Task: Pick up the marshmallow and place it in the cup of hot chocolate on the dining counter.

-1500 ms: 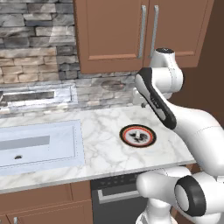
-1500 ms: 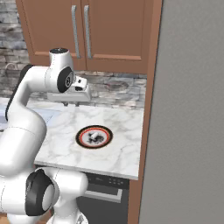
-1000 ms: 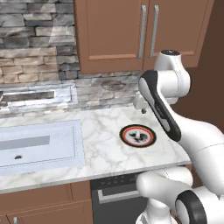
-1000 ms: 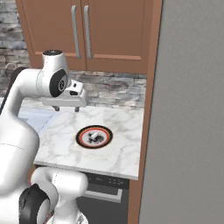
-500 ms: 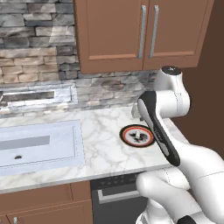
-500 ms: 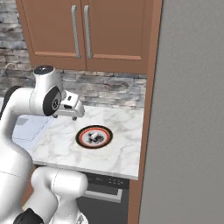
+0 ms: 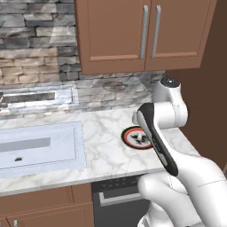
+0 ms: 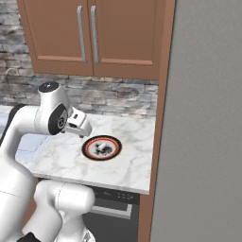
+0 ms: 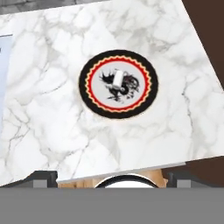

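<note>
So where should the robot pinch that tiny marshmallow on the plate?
Probably from straight above. The marshmallow is a small whitish lump lying near the middle of the flat plate, so the open pincer can drop down and close across its narrow sides.

The marshmallow [image 9: 117, 78] lies on the plate [image 9: 93, 99], just 11 o'clock of its middle. The plate sits on the worktop [image 9: 52, 122]; the sink [image 7: 40, 146] lies well apart at the plate's 9 o'clock, 2 cabinet doors [image 8: 87, 35] behind.
</note>
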Robot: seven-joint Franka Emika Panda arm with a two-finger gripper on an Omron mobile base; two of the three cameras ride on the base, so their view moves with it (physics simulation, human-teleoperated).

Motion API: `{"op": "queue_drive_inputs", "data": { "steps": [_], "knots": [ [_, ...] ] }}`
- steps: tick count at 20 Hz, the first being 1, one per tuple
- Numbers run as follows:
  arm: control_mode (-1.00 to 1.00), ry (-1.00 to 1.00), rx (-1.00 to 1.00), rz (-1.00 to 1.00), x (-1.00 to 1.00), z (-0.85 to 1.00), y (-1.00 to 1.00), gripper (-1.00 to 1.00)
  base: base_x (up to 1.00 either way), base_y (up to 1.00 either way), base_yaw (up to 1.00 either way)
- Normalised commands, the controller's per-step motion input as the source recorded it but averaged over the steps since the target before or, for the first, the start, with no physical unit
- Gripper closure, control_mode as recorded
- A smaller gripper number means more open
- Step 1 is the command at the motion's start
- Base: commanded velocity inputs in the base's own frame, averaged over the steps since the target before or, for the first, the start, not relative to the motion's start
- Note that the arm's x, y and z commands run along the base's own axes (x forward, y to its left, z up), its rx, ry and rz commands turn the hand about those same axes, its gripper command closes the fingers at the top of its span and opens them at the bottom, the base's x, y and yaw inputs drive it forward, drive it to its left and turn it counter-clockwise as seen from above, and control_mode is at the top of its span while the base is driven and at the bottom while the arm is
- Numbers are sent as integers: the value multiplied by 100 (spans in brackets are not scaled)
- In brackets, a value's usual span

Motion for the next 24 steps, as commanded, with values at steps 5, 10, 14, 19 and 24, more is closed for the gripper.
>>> {"op": "queue_drive_inputs", "data": {
  "steps": [5,10,14,19,24],
  "knots": [
    [-100,3,1,-11,28,-28,-3,-100,0,0,0],
    [-100,0,0,-10,27,-44,-3,-100,0,0,0],
    [-100,1,1,-6,32,-52,-14,-100,0,0,0],
    [-100,1,0,-2,27,-56,-13,-100,0,0,0],
    [-100,4,0,0,27,-42,-11,-100,0,0,0]
  ]
}}
